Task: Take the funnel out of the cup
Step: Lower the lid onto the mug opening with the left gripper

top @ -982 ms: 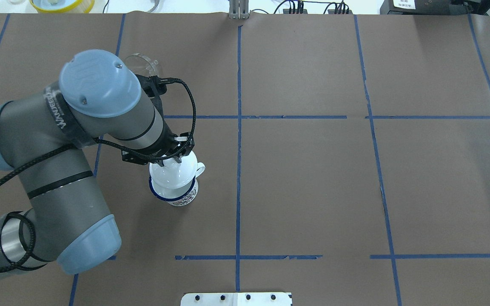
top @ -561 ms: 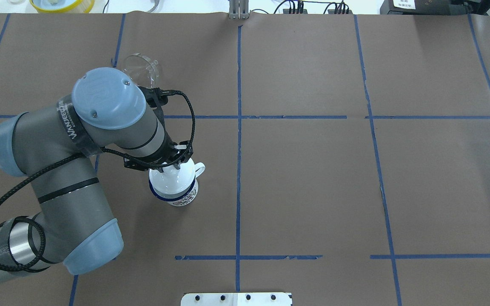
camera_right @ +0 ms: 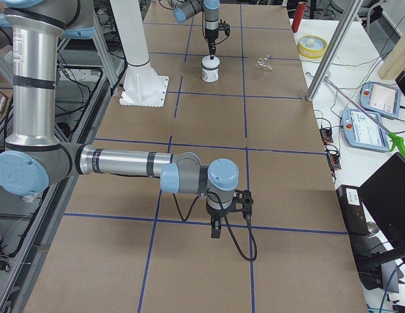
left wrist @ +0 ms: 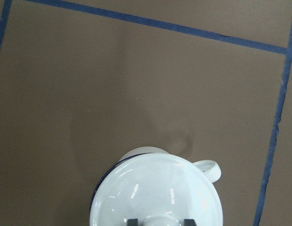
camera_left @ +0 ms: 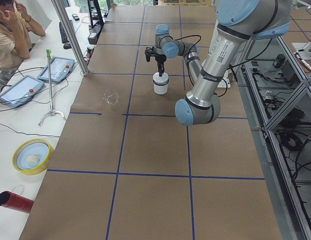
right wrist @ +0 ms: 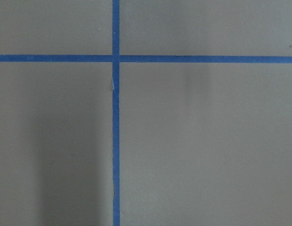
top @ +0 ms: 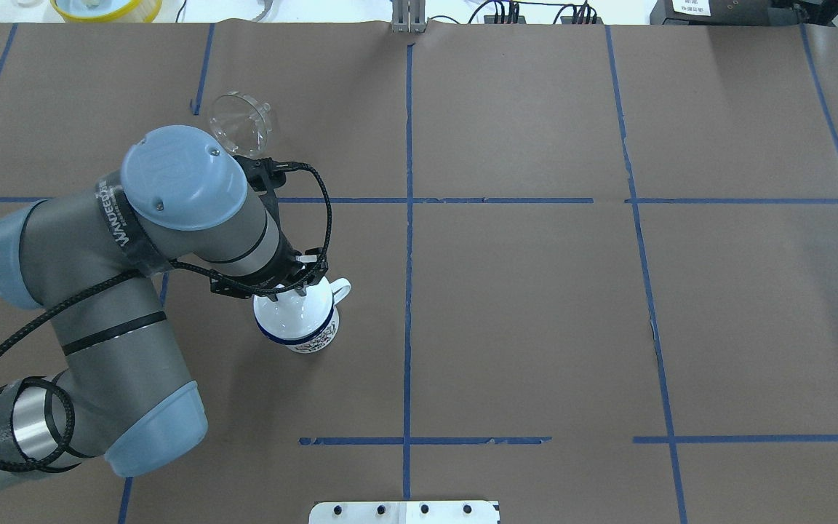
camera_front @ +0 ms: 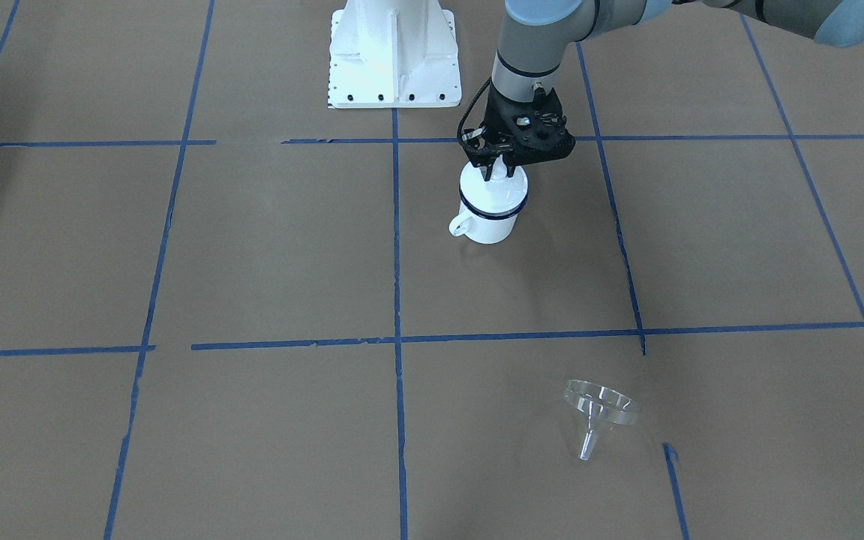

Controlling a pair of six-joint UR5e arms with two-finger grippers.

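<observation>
Funnel (camera_front: 598, 406) lies on counter (camera_front: 252, 262) well apart from cup (camera_front: 490, 223), removal apparently done; left gripper (camera_front: 499, 174) jaws pinch lid (left wrist: 150, 188) knob, next release upward.

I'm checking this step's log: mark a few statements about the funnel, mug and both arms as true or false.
1. The funnel sits in the mug. False: it rests on the table, well apart from the mug.
2. A white lid covers the mug. True.
3. The left gripper is at the lid's knob. True.
4. The right gripper is above the mug. False: it hangs over the table far from the mug.
</observation>
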